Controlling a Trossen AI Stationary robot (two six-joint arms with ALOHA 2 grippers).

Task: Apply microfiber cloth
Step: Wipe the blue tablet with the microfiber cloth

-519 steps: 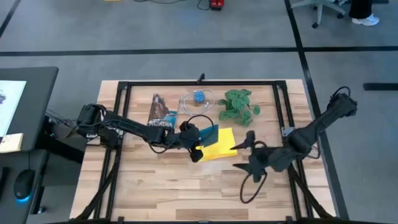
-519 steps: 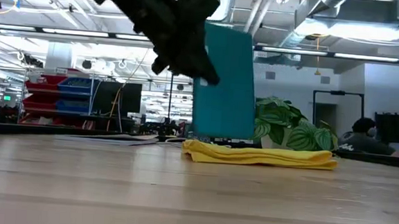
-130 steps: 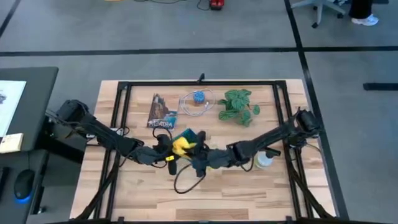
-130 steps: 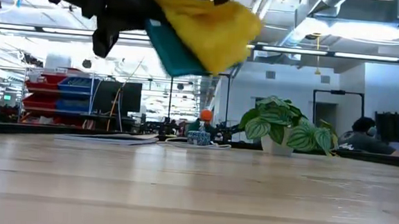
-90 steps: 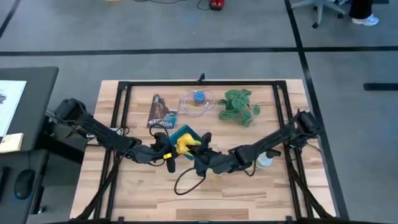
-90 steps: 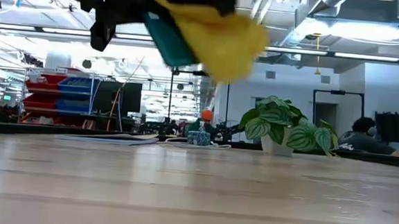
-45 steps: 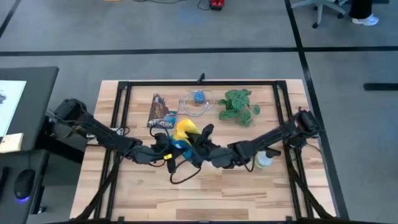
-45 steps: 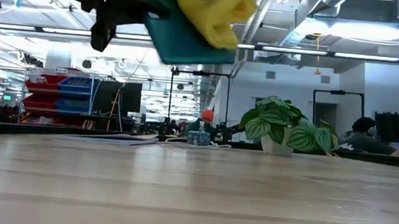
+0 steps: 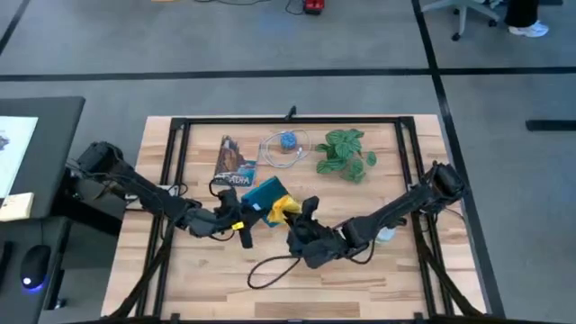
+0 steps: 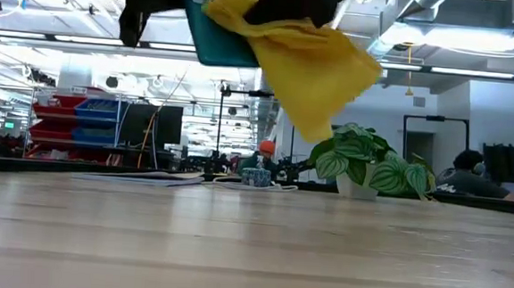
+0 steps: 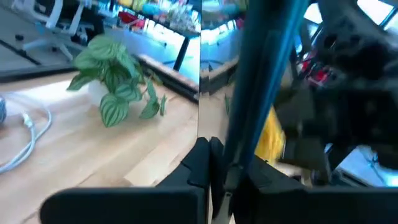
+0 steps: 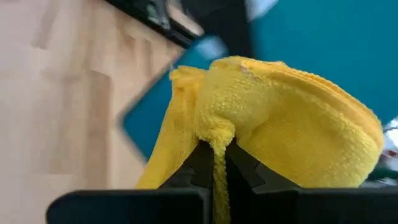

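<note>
So from where I'm sitting, my right gripper [image 12: 214, 163] is pinched tight on the microfiber cloth [image 12: 273, 137], with the yellow fabric bunched up and spilling out past the fingertips. In the wrist view the cloth sits right up against the tablet [image 12: 311, 43], whose teal back fills the space just beyond the fingers. From overhead the right gripper [image 9: 301, 225] is mid-table, and the cloth [image 9: 286, 208] shows as a small yellow wad just ahead of it, touching the near corner of the tablet [image 9: 263, 193].

My left gripper [image 11: 217, 163] is clamped on the tablet's [image 11: 267, 74] lower edge, holding it nearly edge-on to its own camera, so it shows mostly as a thin teal strip. A bit of the cloth [image 11: 268, 135] peeks out on the far side of it, next to the dark bulk of the other arm. Overhead, the left gripper [image 9: 236, 214] sits just beside the tablet, facing the right one with the tablet and cloth between them.

In the low view both are well clear of the table [image 10: 233, 241]: the cloth [image 10: 307, 62] hangs down loose in a big yellow flap, with the tablet [image 10: 223, 35] just behind and above it.

Further out past the grippers are a potted plant [image 9: 345, 153], a coiled cable with a blue thing [image 9: 285, 144], and a book [image 9: 235, 162], all sitting well apart from the action at the far side of the table.
</note>
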